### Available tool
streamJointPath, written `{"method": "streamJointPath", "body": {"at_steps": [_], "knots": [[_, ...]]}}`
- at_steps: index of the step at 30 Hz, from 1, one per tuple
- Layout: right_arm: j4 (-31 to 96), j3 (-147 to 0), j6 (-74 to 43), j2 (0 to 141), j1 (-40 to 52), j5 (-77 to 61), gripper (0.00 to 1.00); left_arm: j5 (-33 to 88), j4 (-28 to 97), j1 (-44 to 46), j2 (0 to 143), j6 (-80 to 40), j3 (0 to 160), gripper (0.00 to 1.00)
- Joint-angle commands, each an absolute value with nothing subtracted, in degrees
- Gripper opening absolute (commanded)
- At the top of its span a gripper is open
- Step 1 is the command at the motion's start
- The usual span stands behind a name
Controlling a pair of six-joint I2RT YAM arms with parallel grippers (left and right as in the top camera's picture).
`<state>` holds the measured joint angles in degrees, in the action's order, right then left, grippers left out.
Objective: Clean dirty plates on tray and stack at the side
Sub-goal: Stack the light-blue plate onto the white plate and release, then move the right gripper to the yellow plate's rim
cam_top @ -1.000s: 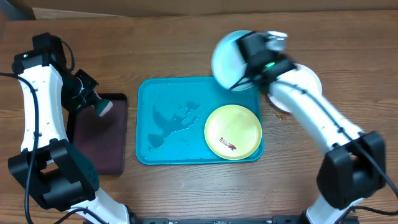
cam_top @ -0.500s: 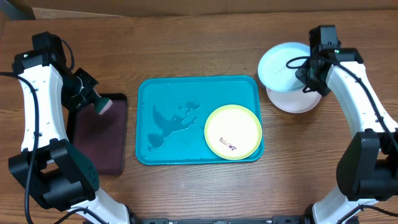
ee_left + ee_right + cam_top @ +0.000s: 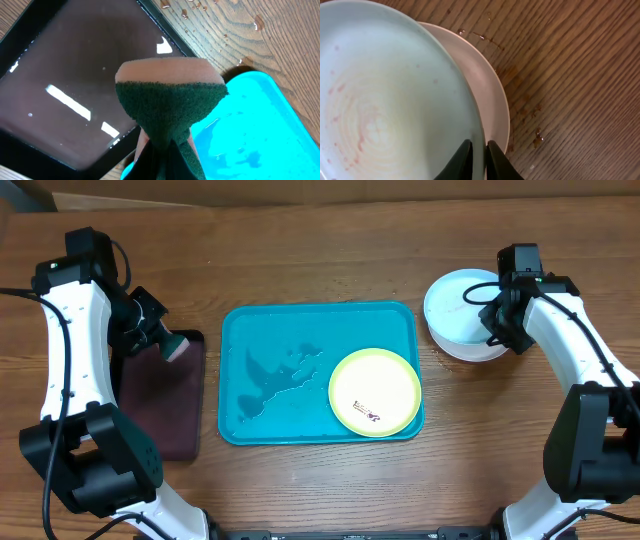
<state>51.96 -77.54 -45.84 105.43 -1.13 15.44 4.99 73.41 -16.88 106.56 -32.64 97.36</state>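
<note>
Overhead, at far left, the left gripper (image 3: 162,157) was clamped on a green-faced sponge (image 3: 170,100) above the dark tray (image 3: 160,415). At centre, the teal tray (image 3: 270,385) held the smeared yellow-green plate (image 3: 375,392). At right, the right gripper (image 3: 479,150) pinched the rim of the pale blue plate (image 3: 385,100), which lay over the white plate (image 3: 492,97).

Large teal-blue rectangular plastic tray (image 3: 270,380): centre of scene, flat, wet patches on left half. Round yellow-green plastic plate (image 3: 375,392): flat in tray's near right corner, small reddish-brown smear inside. Right of tray: round pale blue plastic plate (image 3: 462,305), faint pink streaks, overlapping round white plastic plate (image 3: 470,350) beneath it.
</note>
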Motion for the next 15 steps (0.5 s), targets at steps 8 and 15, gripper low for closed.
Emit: {"method": "streamJointPath", "body": {"at_steps": [8, 15], "knots": [[51.51, -77.25, -45.76, 104.9, -1.26, 13.47, 0.52, 5.56, 73.21, -16.8, 106.61, -31.66, 96.84, 0.04], [46.68, -77.25, -18.85, 104.9, -0.58, -19.25, 0.64, 5.58, 73.1, -16.78, 106.61, -31.66, 96.84, 0.04]]}}
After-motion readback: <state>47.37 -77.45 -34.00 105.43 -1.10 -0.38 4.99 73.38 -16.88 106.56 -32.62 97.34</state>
